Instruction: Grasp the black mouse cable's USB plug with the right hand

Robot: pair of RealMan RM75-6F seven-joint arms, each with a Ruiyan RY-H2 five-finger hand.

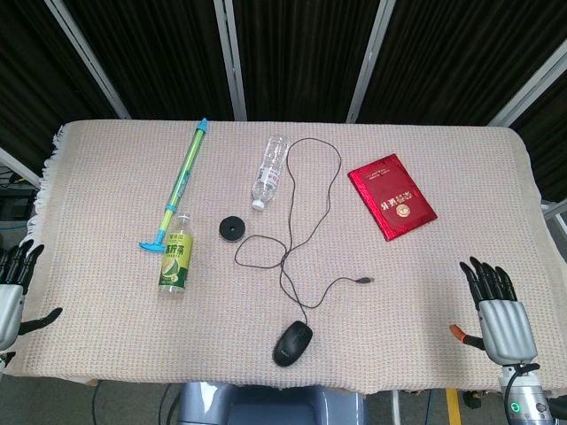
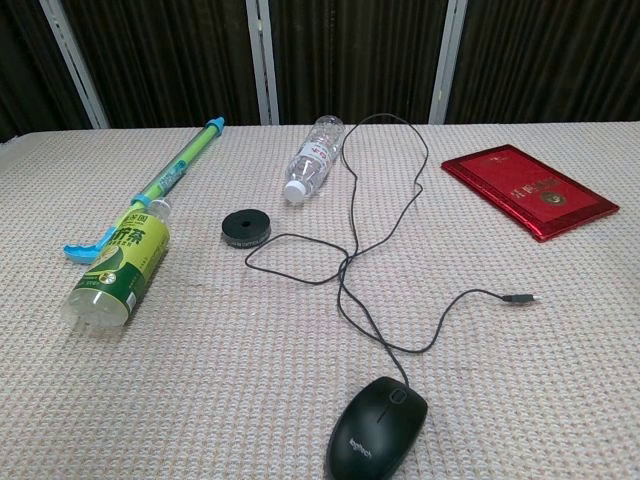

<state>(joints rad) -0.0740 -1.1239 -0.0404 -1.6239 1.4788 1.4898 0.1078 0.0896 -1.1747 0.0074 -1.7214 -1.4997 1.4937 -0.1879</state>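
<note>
Right robot hand [image 1: 496,305] empty with fingers spread at table edge, well apart from small metal USB plug [image 1: 365,280] ending thin black mouse cable [image 1: 312,204] mid-table; likely risk: plug skidding on woven cloth, or cable snagged instead.

right robot hand [image 1: 496,305] silver-backed, black fingers, orange thumb tip, left robot hand [image 1: 13,288] alike but with black thumb tip
</note>
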